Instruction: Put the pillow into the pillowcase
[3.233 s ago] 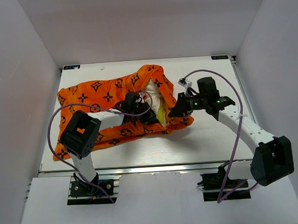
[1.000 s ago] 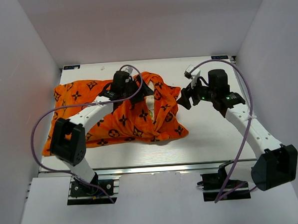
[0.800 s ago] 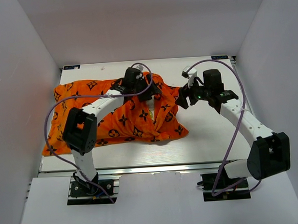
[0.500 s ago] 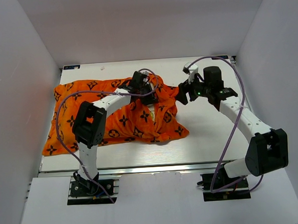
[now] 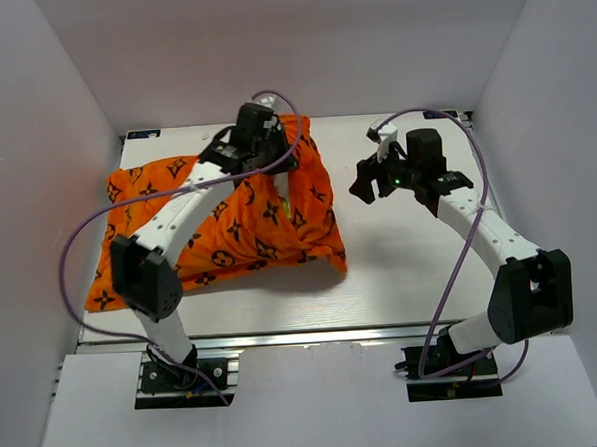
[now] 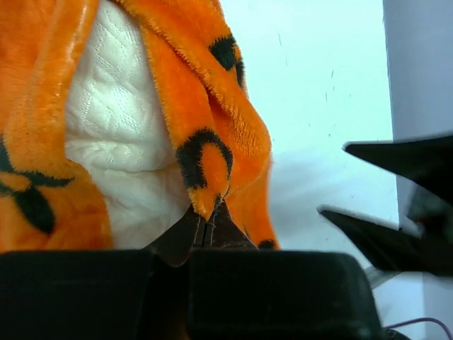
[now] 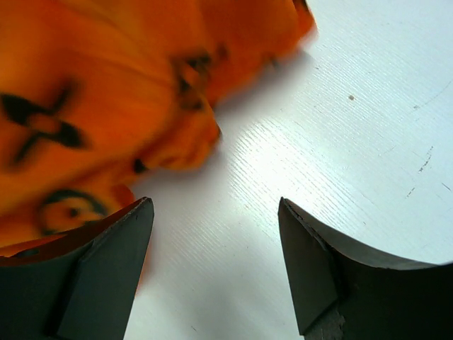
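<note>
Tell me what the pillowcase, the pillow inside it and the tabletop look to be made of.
The pillowcase looks like matte plush or fleece: fuzzy nap along its folded edges. The pillow shows a white quilted textile cover with stitched dimples; its filling is hidden. The tabletop seems hard white board, perhaps laminate or painted: fine parallel lines, slight sheen.

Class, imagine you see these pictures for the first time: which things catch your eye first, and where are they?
The bright orange pillowcase with black motifs dominates the left half of the white table. The left gripper is shut on a fold of it near the far edge, with the cream pillow showing inside. The right gripper hangs open beside it.
</note>
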Motion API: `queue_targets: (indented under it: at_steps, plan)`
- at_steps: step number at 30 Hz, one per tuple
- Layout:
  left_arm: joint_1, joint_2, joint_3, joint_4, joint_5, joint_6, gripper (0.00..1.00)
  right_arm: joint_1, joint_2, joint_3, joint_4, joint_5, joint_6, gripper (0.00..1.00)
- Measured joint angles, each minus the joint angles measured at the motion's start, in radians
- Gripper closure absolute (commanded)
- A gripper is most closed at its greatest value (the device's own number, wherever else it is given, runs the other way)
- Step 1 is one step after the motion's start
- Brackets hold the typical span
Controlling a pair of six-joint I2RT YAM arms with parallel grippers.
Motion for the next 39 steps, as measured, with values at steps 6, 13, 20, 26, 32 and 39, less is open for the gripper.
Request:
queue_targets:
  at_steps: [6, 13, 20, 26, 32, 39]
  plan:
    - [0.011, -0.335, -0.148, -0.036, -0.143, 0.069, 1.0, 0.0, 0.035, 0.029, 0.0, 0.002, 0.03, 0.14]
    - [0.045, -0.36, -0.577, 0.166, 0.08, 0.028, 0.79, 0.003, 0.071, 0.107, -0.004, -0.05, 0.076, 0.11]
    - [0.053, -0.247, -0.586, 0.224, 0.166, -0.002, 0.33, 0.045, 0.069, 0.185, -0.006, -0.102, 0.153, 0.15]
    - [0.067, -0.313, -0.425, 0.211, 0.148, 0.055, 0.3, 0.136, 0.063, 0.169, -0.033, -0.124, 0.27, 0.21]
    - [0.071, -0.444, -0.394, 0.111, 0.032, 0.123, 0.76, 0.281, 0.068, 0.122, -0.078, -0.055, 0.422, 0.2]
    - [0.071, -0.549, -0.658, 0.094, -0.055, 0.139, 0.83, 0.408, 0.142, 0.129, -0.085, 0.12, 0.556, 0.22]
